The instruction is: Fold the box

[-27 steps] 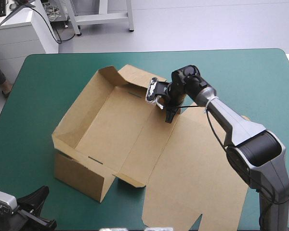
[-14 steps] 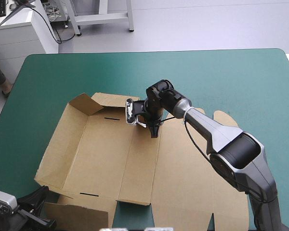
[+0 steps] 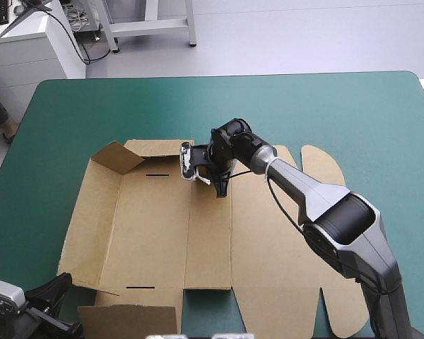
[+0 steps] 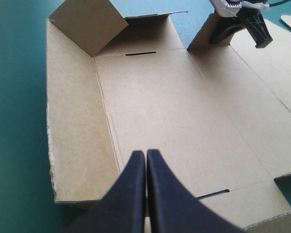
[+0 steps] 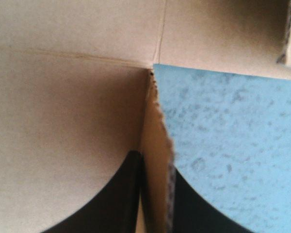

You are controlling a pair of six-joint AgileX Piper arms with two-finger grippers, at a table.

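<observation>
High view, box [image 3: 155, 226] on teal-green cover [image 3: 339, 106], right end effector [image 3: 223, 189] clamping it, left end effector [image 4: 146, 156] together

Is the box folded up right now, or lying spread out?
Mostly spread out: the box lies flat, with only its left side wall and a few flaps raised. The right gripper pinches a small flap at the far edge.

Reaches with the right arm [image 3: 304, 187] across to the far edge of the box [image 3: 155, 219], right gripper [image 3: 222, 187] pinched on the board there. Holds the left gripper [image 4: 146, 154] low by the box's near edge, fingers [image 4: 131, 194] pressed together.
</observation>
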